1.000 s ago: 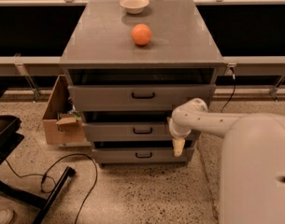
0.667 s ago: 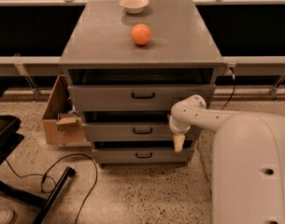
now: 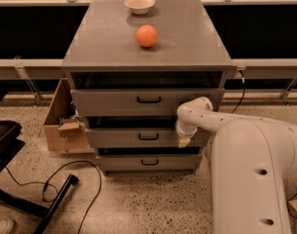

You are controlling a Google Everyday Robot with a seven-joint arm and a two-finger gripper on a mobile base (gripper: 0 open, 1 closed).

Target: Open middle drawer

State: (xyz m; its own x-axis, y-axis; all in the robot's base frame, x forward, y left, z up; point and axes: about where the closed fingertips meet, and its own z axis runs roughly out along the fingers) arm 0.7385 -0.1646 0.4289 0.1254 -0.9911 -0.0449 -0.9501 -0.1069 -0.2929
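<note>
The grey cabinet [image 3: 147,43] has three drawers. The middle drawer [image 3: 119,138] is the second one, a low flat front with a small black handle [image 3: 148,137] at its centre. A dark gap shows above its front. My gripper [image 3: 183,141] hangs from the white arm [image 3: 206,121] at the right end of the middle drawer's front, to the right of the handle and apart from it. The arm's thick white body fills the lower right of the view and leaves the cabinet's right lower corner in view.
The taller top drawer [image 3: 109,103] and the lowest drawer [image 3: 123,163] sit above and below. An orange [image 3: 146,35] and a white bowl [image 3: 139,4] are on the cabinet top. A cardboard box [image 3: 60,126] stands at the left. A black cable [image 3: 55,182] and a black stand leg [image 3: 55,206] lie on the floor.
My gripper has moved a little to the left along the middle drawer's front. More of the arm's white body fills the lower right. The drawers look unmoved.
</note>
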